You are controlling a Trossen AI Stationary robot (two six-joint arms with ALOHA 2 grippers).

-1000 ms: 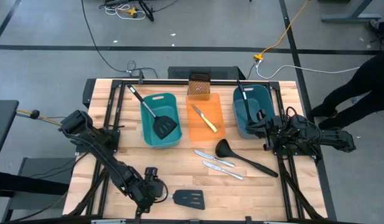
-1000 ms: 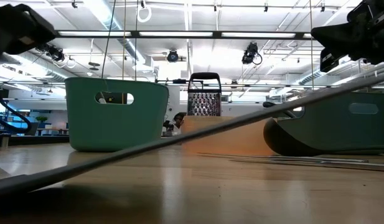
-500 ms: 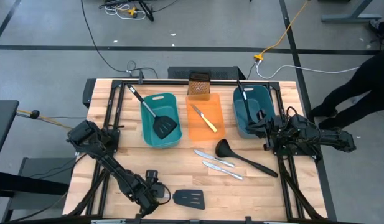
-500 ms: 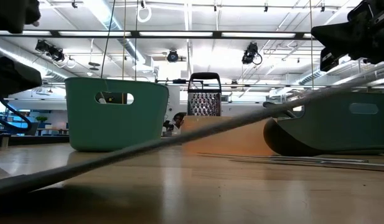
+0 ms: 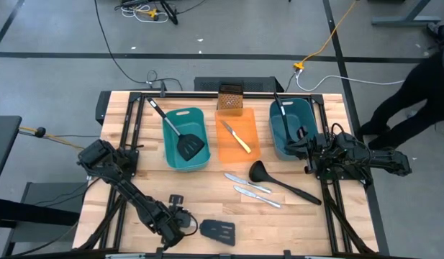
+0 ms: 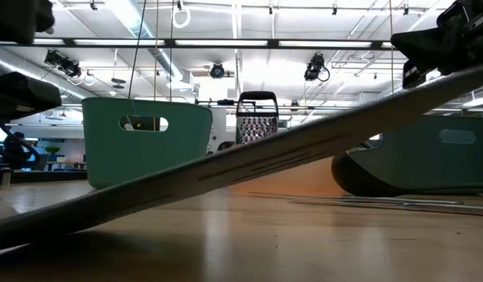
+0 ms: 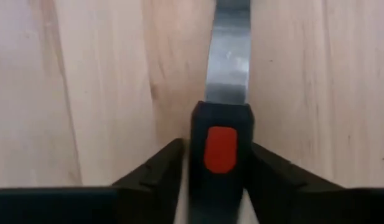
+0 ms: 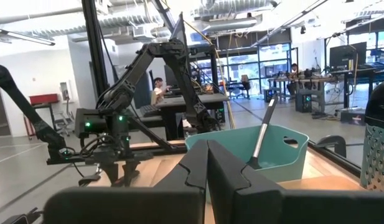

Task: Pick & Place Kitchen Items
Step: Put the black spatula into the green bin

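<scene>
Spatula pinched by the left gripper (image 7: 220,186) at the table's (image 5: 135,137) near edge.
Left gripper's fingers (image 7: 155,171) press on both sides of the red-marked handle (image 7: 220,149) of the black slotted spatula (image 5: 218,229); its blade lies just ahead of the gripper, and in the low view the blade slants up across the frame, so one end is off the wood. Right gripper (image 8: 207,163) hangs by the darker teal tub (image 5: 290,128) at the table's right side, fingers pressed together, holding nothing. A ladle (image 5: 281,182) and two silver knives (image 5: 252,186) lie between the two grippers, nearer the right one. Farther from the left gripper: second spatula (image 5: 180,137) in the lighter teal tub (image 5: 184,139), yellow-handled knife (image 5: 236,137) on the orange tray (image 5: 238,138), second ladle (image 5: 281,108) standing in the darker tub.
</scene>
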